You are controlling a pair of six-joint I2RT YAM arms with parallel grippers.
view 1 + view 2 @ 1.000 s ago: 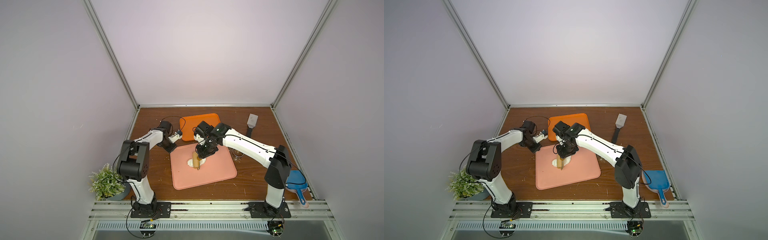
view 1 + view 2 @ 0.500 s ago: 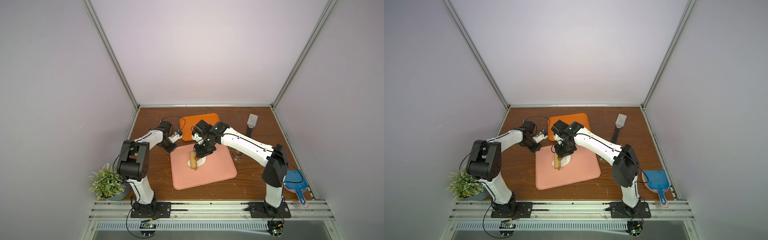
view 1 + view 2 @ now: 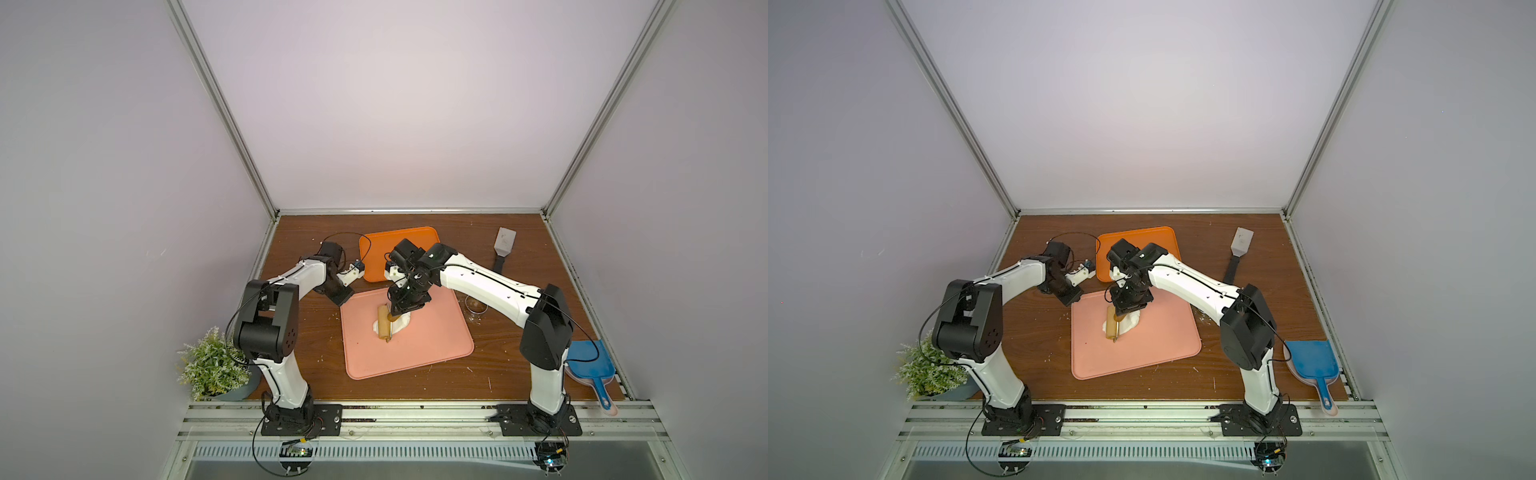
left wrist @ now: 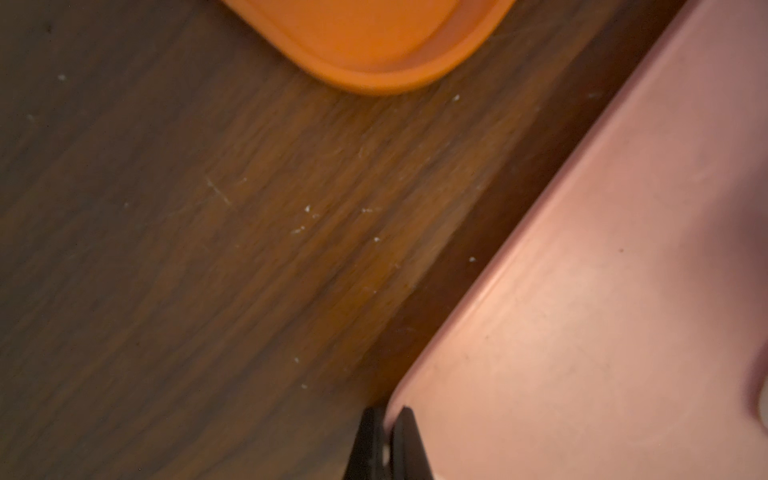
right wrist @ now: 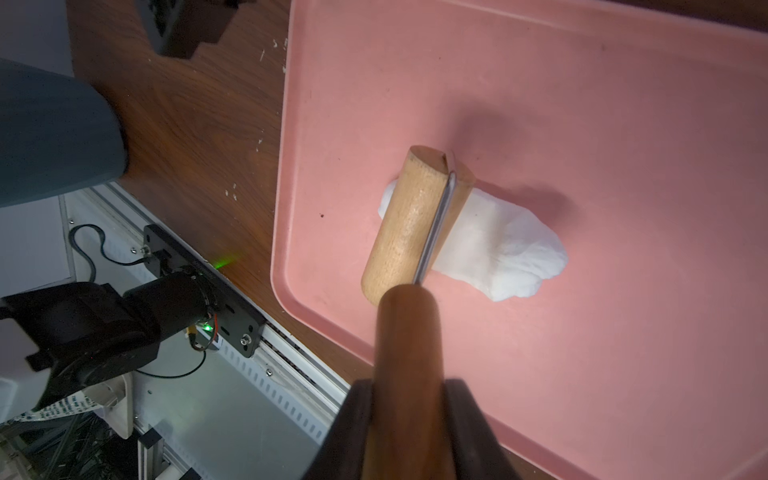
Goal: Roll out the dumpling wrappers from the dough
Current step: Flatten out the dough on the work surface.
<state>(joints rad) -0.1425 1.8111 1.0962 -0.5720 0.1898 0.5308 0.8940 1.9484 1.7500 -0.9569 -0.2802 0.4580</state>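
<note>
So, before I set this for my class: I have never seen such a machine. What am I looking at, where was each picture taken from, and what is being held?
These are two robot arms fixed to a rail at the table's front, each ending in a two-fingered gripper. Two pictures come from two cameras high above; the other two from small cameras on the wrists. The right gripper is shut on the handle of a wooden roller, which rests on a lump of white dough on a pink mat. The left gripper pinches that mat's corner. Also on the table: an orange tray, a grey scraper and a blue dustpan.
</note>
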